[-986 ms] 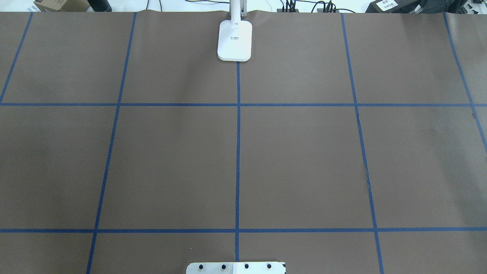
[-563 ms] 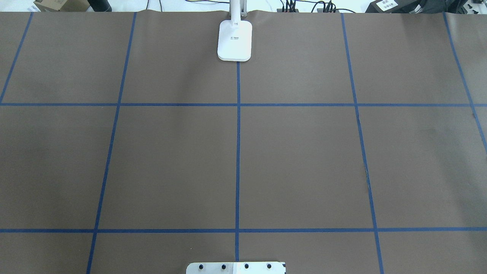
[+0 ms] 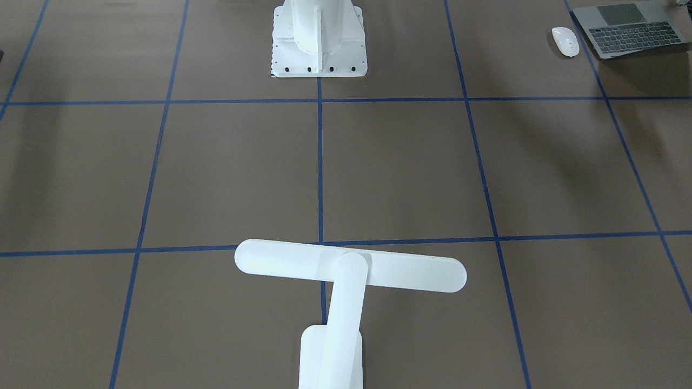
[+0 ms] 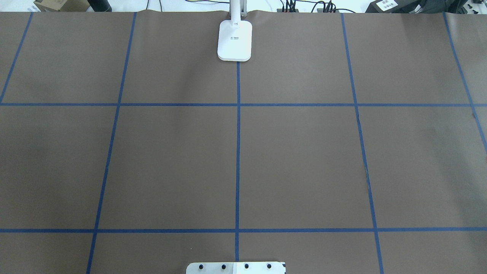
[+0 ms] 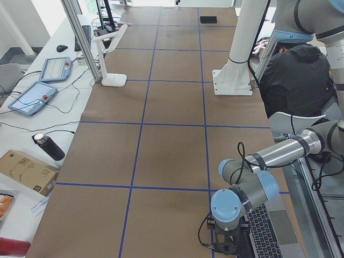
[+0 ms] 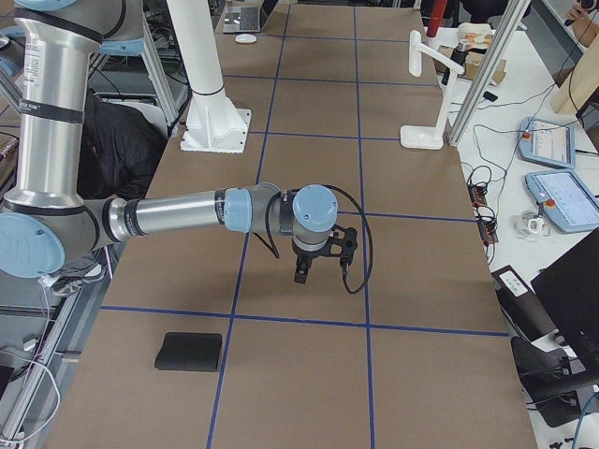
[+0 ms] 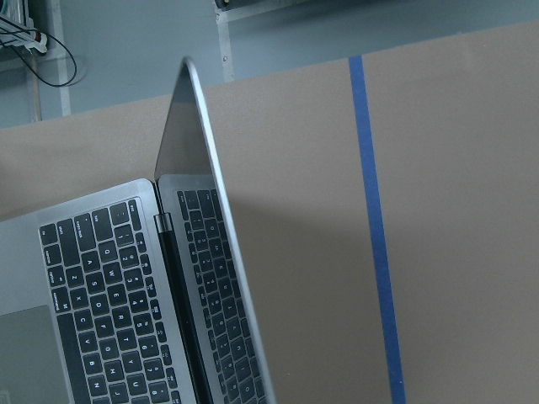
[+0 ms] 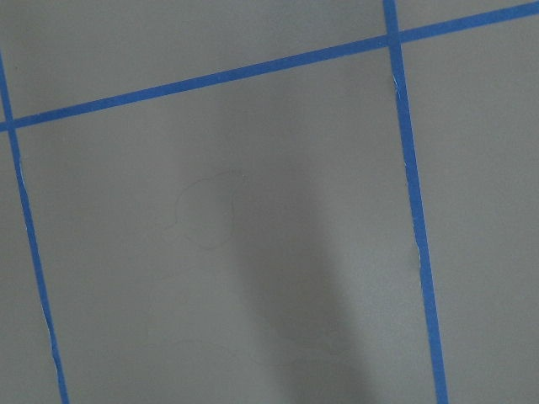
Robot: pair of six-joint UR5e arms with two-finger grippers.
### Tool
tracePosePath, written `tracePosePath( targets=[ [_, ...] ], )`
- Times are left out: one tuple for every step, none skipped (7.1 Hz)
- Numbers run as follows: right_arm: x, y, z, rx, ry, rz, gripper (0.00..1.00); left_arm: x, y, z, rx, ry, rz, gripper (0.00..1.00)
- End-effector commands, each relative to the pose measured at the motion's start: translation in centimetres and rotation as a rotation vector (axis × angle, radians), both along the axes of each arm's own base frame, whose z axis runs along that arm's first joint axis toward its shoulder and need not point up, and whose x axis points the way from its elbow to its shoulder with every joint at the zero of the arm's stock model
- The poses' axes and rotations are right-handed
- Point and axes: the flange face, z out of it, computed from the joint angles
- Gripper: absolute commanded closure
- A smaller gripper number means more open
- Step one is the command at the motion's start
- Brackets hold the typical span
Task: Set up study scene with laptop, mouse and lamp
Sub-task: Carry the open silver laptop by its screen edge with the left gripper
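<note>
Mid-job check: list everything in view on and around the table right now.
Laptop: one, dark grey, open, table corner on robot's left.
Mouse: one, white, beside the laptop.
Lamp: one, white, far edge, centre.
Black pad: one, black, table end on robot's right.
Pedestal: one, white, robot-side edge.
Person: one, black jacket, off the table by the pedestal.
Left gripper: one, dark, over the laptop; jaws unclear.
Right gripper: one, dark, above the table cover; jaws unclear.

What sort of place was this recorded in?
Probably a robotics lab: the table is papered brown with a blue tape grid, teach pendants lie on a side bench, and a bolted white pedestal rises from the table.
</note>
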Motion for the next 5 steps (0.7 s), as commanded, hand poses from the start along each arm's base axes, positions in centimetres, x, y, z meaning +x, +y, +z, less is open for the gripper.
tracePosePath(
  targets=[
    [0.1,0.5,-0.1,-0.002,0.0,0.001,0.0,0.0,0.1,0.1,-0.005,0.002,-0.001,0.37],
    [0.1,1.0,0.1,-0.006,-0.001,0.002,0.0,0.1,0.3,0.1,-0.021,0.008,-0.001,0.45],
    [0.1,1.1,0.0,-0.006,-0.002,0.002,0.0,0.1,0.3,-0.2,-0.028,0.01,-0.002,0.55],
    [0.1,1.1,0.0,-0.005,-0.002,0.002,0.0,0.0,0.2,-0.7,-0.032,0.026,-0.006,0.65],
    [0.1,1.2,0.1,-0.008,-0.001,0.002,0.0,-0.1,0.0,-1.8,-0.04,0.03,-0.009,0.77]
  ],
)
